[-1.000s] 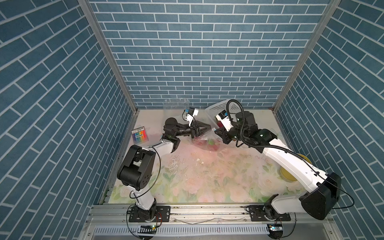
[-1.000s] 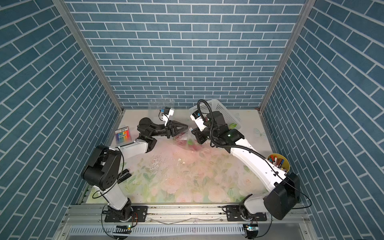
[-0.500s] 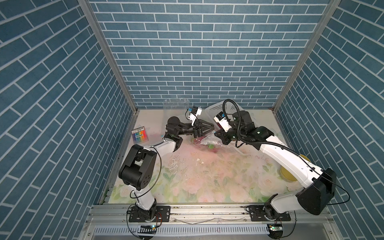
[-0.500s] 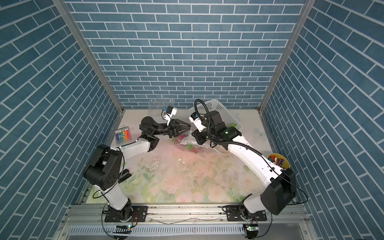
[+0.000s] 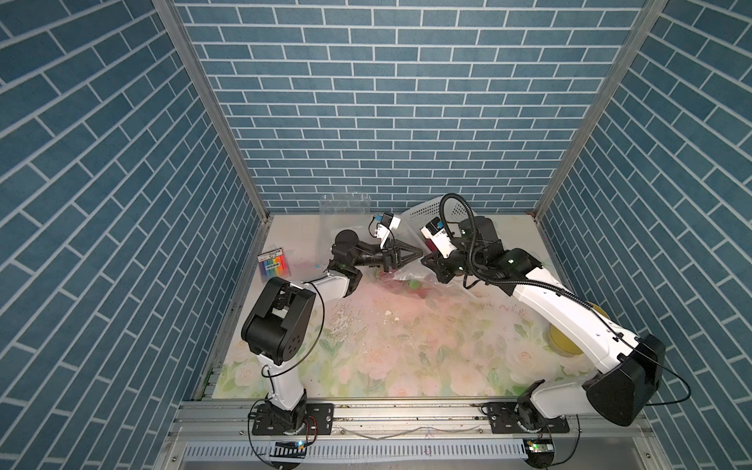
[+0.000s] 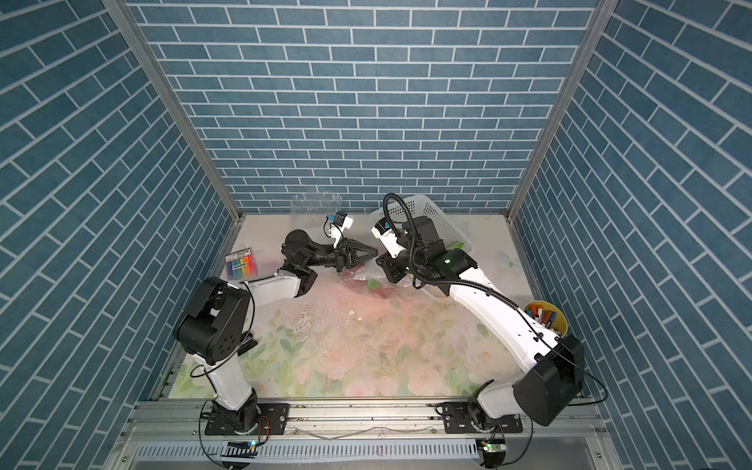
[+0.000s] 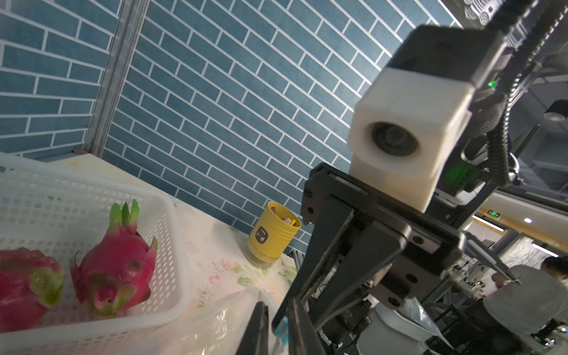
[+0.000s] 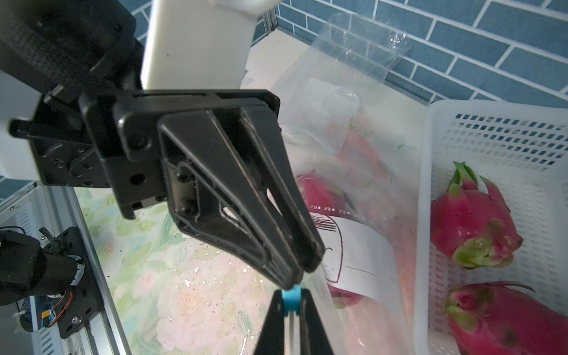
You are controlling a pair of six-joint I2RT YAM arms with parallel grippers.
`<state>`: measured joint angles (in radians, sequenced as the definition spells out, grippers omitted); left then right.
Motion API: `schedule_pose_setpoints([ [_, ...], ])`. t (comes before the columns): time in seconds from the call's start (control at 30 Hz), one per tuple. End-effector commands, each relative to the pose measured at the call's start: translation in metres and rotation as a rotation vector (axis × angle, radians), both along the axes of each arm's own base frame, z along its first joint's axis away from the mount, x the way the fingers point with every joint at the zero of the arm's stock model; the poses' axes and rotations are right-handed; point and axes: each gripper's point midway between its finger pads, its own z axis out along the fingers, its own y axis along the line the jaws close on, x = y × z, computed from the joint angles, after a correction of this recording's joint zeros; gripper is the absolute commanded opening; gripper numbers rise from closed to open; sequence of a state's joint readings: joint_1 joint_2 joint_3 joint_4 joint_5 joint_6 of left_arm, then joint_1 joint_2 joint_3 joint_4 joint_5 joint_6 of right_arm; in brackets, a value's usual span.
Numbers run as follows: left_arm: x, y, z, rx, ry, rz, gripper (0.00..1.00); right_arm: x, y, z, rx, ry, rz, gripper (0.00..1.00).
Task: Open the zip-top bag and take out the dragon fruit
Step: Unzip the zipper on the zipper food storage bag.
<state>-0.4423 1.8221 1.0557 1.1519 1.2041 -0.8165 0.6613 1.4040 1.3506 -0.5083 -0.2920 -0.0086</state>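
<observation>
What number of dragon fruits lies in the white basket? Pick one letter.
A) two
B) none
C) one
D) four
A: the right wrist view shows one dragon fruit and a second dragon fruit lying inside the white basket.

A second ago the left gripper (image 5: 419,257) stood slightly open, short of the right gripper (image 5: 428,263), at the centre of both top views. Since then it has slid toward the right of the frame. Its jaws have closed to a point on the top edge of the zip-top bag (image 5: 431,283), tip to tip with the right gripper. The right arm's wrist leaned a little leftward half a second ago and has now drawn back.
</observation>
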Motion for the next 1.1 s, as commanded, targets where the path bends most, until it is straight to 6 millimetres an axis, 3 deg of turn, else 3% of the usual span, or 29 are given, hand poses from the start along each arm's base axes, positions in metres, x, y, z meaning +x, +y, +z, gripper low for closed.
schedule_pose_setpoints([
  [0.0,-0.008,-0.003,0.008,-0.011,-0.051,-0.039,0.02,0.000,-0.002,0.017,0.014,-0.079,0.020,0.00],
  [0.33,-0.017,-0.001,0.008,-0.018,-0.068,-0.044,0.00,0.004,-0.007,0.021,-0.001,-0.112,-0.006,0.00],
  [0.6,-0.003,0.021,0.042,-0.101,-0.136,0.067,0.00,-0.006,-0.014,0.000,-0.049,-0.022,-0.005,0.02],
  [1.07,0.010,0.047,0.076,-0.156,-0.198,0.158,0.00,-0.013,-0.025,0.000,-0.087,-0.004,-0.029,0.06],
])
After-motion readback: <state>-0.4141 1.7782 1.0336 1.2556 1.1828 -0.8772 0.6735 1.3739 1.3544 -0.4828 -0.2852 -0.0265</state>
